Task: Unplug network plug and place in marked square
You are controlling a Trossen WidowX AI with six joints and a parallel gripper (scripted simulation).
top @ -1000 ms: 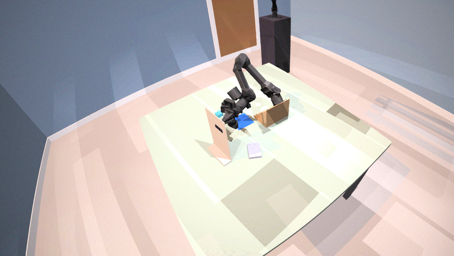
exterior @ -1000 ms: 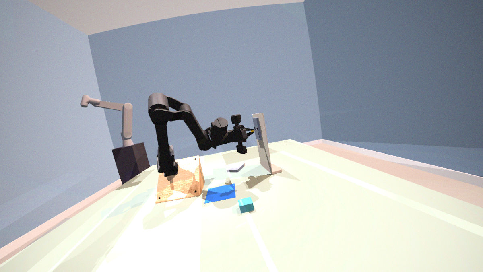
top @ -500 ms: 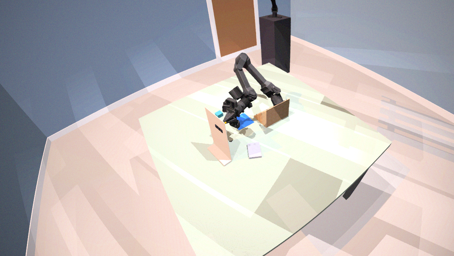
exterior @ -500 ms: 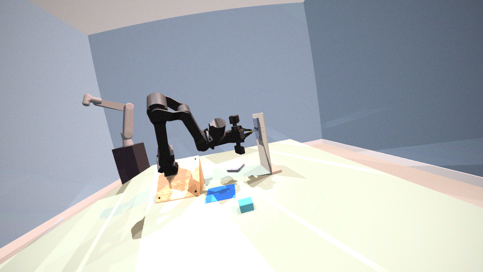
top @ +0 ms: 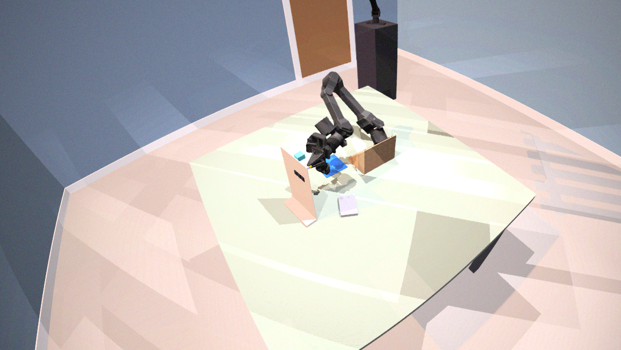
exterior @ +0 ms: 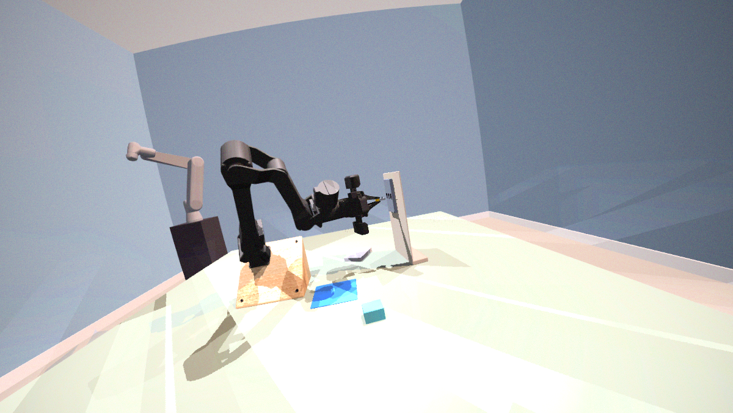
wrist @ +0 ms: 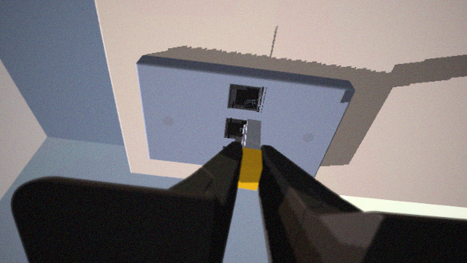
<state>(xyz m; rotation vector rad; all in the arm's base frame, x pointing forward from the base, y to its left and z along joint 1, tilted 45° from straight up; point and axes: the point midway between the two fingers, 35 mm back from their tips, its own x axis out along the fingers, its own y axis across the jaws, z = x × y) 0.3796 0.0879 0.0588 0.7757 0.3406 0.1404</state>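
My gripper is shut on the plug's yellow body. The plug points its grey head at the blue-grey socket plate on the upright panel. The head appears free of the plate, with a small gap in the exterior view. The top socket shows dark and empty; the one below is partly hidden behind the head. I cannot make out the tab clearly. The marked square is a blue patch flat on the table, lower than the gripper and towards the arm's base.
A teal block lies beside the blue square. A pale lilac box lies on the square's other side. The arm stands on a wooden base. A dark pedestal with another arm stands beyond the table.
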